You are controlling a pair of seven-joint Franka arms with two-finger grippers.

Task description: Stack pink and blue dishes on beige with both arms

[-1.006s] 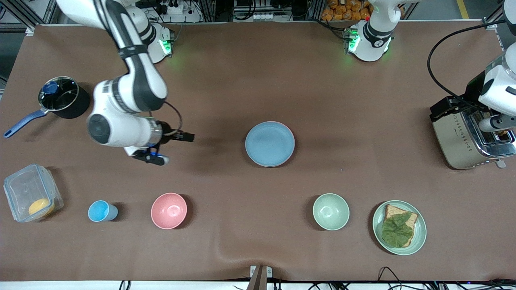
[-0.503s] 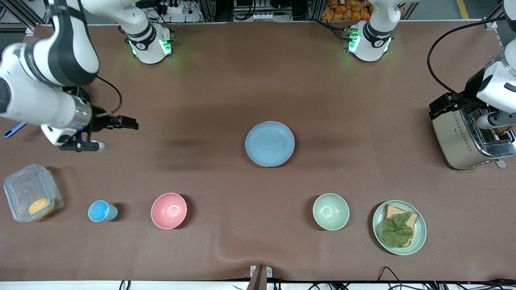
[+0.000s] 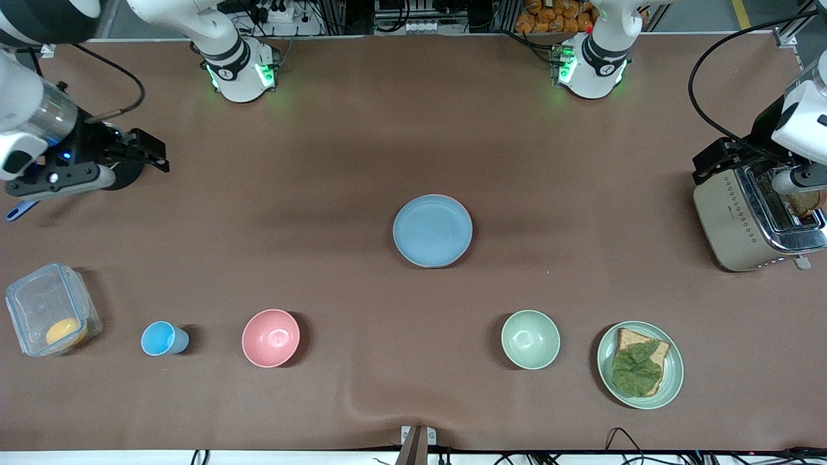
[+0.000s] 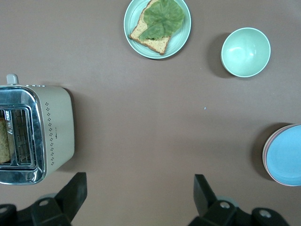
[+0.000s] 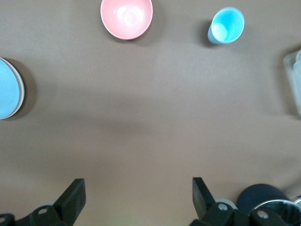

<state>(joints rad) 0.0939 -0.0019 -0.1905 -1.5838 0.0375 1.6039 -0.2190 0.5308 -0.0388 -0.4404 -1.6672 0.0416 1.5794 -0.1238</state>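
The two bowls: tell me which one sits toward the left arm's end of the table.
The pale green bowl, right beside the green plate holding bread and a leaf. The pink bowl sits toward the right arm's end, beside the blue cup.

The blue plate [image 3: 432, 230] hides all but slivers of the plates beneath.

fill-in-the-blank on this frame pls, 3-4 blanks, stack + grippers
1. The top plate of the stack at the table's middle is light ____.
2. Under the blue plate, the rim that peeks out is ____.
3. The left gripper, over the table beside the toaster, has its jaws ____.
4. The right gripper, open, hangs above the dark ____ at its end of the table.

Missing words: blue; pink; open; pot
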